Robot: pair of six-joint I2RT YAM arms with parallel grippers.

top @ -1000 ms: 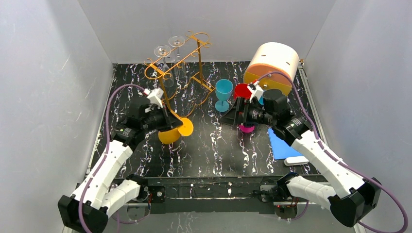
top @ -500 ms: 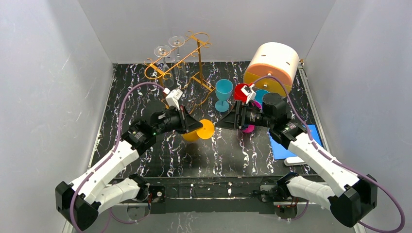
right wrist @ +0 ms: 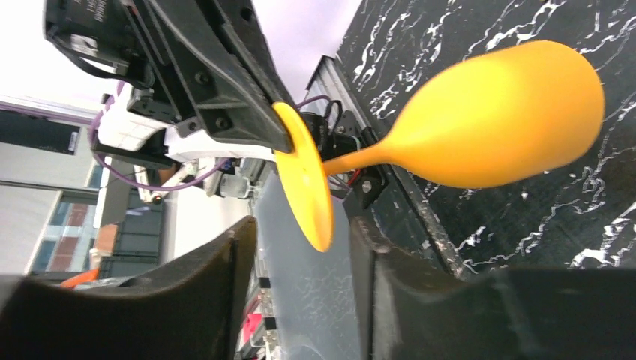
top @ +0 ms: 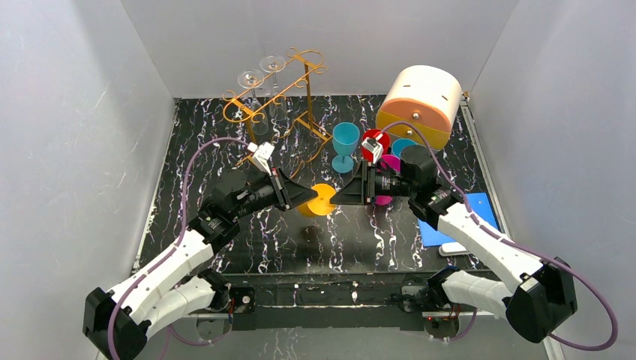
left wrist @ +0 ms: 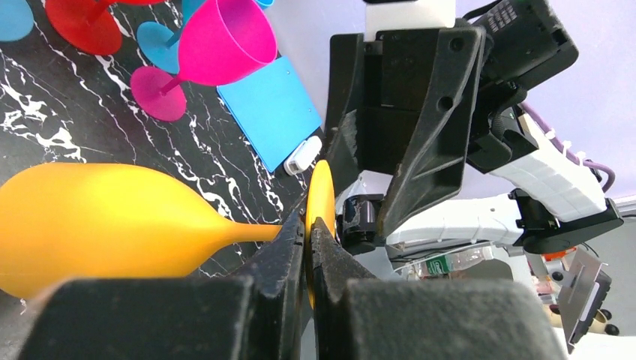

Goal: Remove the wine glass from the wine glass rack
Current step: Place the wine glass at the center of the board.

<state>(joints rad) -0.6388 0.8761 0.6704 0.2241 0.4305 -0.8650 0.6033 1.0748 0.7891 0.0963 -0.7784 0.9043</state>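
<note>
- yellow wine glass (left wrist: 105, 217): smooth opaque plastic, soft satin sheen
- rack (top: 307, 90): thin gold metal wire, slightly shiny
- clear glasses (top: 251, 78): transparent, glossy
- table (top: 247, 240): black marble-patterned top, smooth
- fingers (left wrist: 279, 259) of the left gripper (left wrist: 307, 223): black plastic, matt, grainy

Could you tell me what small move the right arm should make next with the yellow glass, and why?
Probably close the right tool on the foot of the yellow wine glass: its jaws stand open either side of that disc, while the shut left tool pinches its rim.
</note>
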